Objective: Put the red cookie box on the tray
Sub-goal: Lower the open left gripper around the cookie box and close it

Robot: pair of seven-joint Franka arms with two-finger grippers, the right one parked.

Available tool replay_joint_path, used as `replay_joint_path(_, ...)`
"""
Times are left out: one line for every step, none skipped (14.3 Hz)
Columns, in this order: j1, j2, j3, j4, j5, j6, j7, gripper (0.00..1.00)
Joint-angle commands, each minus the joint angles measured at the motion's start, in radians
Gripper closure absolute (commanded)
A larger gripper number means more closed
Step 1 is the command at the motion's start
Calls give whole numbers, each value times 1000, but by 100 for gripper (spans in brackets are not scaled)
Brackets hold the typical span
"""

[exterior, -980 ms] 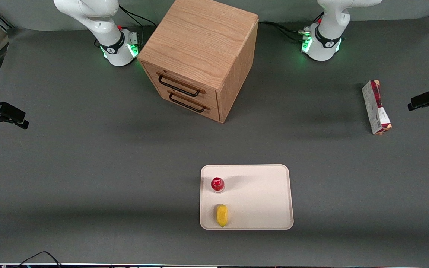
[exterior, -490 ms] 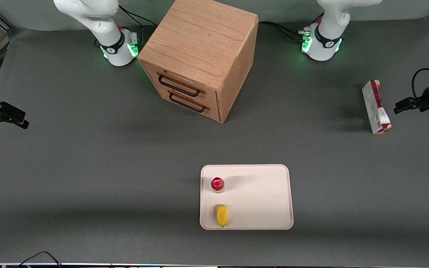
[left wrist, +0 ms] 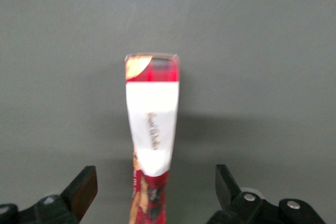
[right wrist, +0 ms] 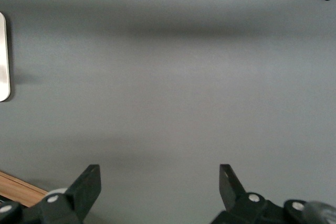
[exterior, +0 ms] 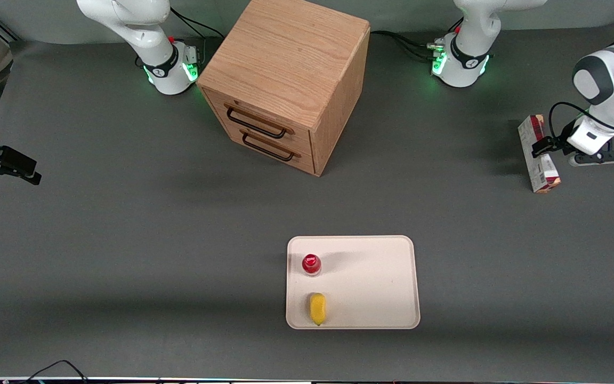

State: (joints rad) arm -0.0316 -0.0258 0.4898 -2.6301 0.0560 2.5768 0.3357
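Gripper [left wrist: 152,192] hangs above the red cookie box [exterior: 538,154], fingers spread wide on either side of it without touching. The box lies on the table toward the working arm's end, well apart from the tray [exterior: 371,282]

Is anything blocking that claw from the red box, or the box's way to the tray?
Nothing visible: the open gripper hangs over the red cookie box, and only bare table separates it from the tray.

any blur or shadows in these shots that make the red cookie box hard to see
Left wrist view: the long dark red and white cardboard cookie box looks soft, its print unreadable, a faint shadow beside it; the open end effector straddles it. Front view: the box is sharp beside the end effector; broad soft shadow bands cross the grey table, none covering the box.
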Motion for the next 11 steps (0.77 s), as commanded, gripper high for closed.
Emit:
replay_joint_path(-10,90,26,-25,8,113,42,0)
replay_joint_path(-10,108,26,-34,8,146,42,0)
replay_joint_path(-8,116,26,-37,7,154,42,0)
replay_joint_path(-8,116,26,-38,2,152,40,9)
replay_joint_path(-8,118,26,-38,2,152,40,29)
replay_joint_path(-10,121,26,-38,2,152,42,54)
replay_joint_path(-10,125,26,-36,2,152,40,74)
replay_joint_path(-10,126,26,-36,2,149,40,88)
replay_joint_path(-10,123,26,-34,2,143,40,100)
replay_joint_path(-10,121,24,-33,2,138,39,100)
replay_joint_path(-10,119,24,-30,2,137,37,100)
